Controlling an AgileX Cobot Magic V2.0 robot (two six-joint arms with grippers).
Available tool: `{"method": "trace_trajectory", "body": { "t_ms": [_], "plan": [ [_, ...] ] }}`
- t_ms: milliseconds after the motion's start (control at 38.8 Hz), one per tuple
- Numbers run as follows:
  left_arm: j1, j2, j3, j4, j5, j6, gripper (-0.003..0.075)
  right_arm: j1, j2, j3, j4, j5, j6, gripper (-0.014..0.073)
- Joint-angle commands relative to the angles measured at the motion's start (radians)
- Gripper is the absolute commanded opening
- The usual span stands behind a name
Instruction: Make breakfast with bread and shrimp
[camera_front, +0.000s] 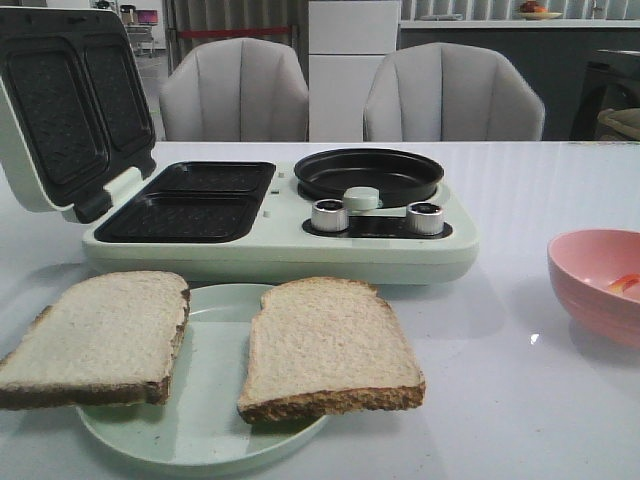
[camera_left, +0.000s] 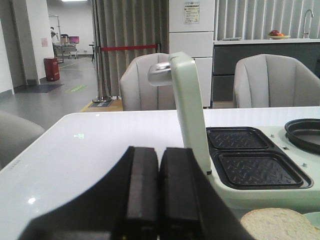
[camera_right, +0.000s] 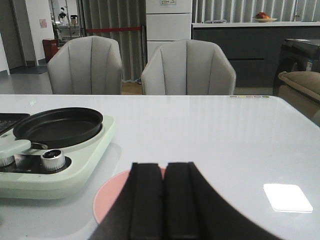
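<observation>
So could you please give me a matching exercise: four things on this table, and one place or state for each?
Things:
1. bread
2. shrimp
3. sandwich maker lid
4. round pan

Places or states:
A. standing open
B. in the pink bowl
C. empty, behind the two silver knobs
D. on the pale green plate

Pairs: 1-D, 2-B, 3-A, 4-C

Two bread slices (camera_front: 100, 338), two silver knobs (camera_front: 329, 215), two chairs (camera_front: 235, 90).
</observation>
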Motion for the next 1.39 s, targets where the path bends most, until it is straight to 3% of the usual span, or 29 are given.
{"method": "trace_trajectory", "body": {
  "t_ms": [0,567,798,1030,1210,1365],
  "plan": [
    [0.001,-0.020,0.006,-0.002,-0.088,-0.001,0.0099,0.001,-0.023,-0.018,-0.003,-0.093,-0.001,0.0035],
    [0.001,-0.020,0.006,-0.002,-0.088,-0.001,0.0099,0.000,-0.023,-0.018,-0.003,-0.098,-0.001,0.0035],
    [0.001,-0.020,0.004,-0.002,-0.159,-0.001,0.0099,0.000,-0.023,-0.024,-0.001,-0.202,-0.001,0.0035],
    [0.001,-0.015,-0.130,-0.005,-0.193,-0.001,0.0099,0.000,-0.020,-0.230,0.005,0.008,-0.001,0.0035],
    [0.001,0.047,-0.373,-0.003,-0.029,-0.001,0.0099,0.000,0.069,-0.458,-0.016,0.152,-0.001,0.0035],
    [0.001,0.205,-0.626,-0.003,0.266,-0.001,0.0099,0.000,0.255,-0.663,-0.017,0.317,-0.001,0.0035]
  ]
}}
